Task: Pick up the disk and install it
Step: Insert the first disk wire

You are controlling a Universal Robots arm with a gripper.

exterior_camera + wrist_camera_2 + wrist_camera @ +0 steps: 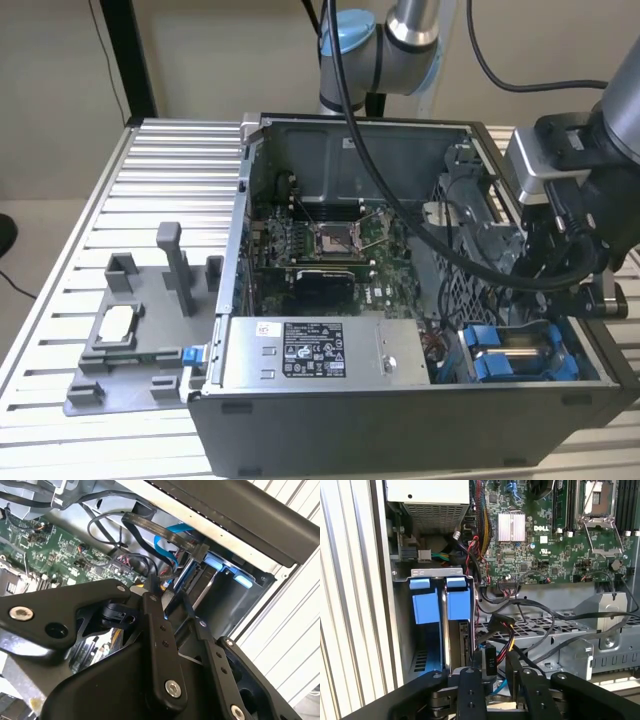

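Black two-finger gripper (492, 669) of my arm hangs over the drive-bay corner of the open black metal computer case (400, 440), at the exterior view's right. From both wrist views I read its fingers (471, 692) as parted, with a clear gap between them. A black cable connector (490, 663) and some loose wires lie in line with that gap, and I cannot tell whether either finger touches them. I see nothing clamped.

The flat silver metal disk with its blue plastic frame (521, 352) sits down in the bay at the case's front corner, just below the gripper and apart from it. In the first wrist view two blue plastic tabs (457, 604) stand side by side at the bay mouth; I cannot tell which belongs to the disk.

Beside the bay lies the large grey box with a black-white sticker (320, 350), and behind that the green motherboard (320, 245). On the slatted aluminium table (150, 170), at the exterior view's left, a grey plastic fixture (95, 395) carries a small silver square chip (118, 322).
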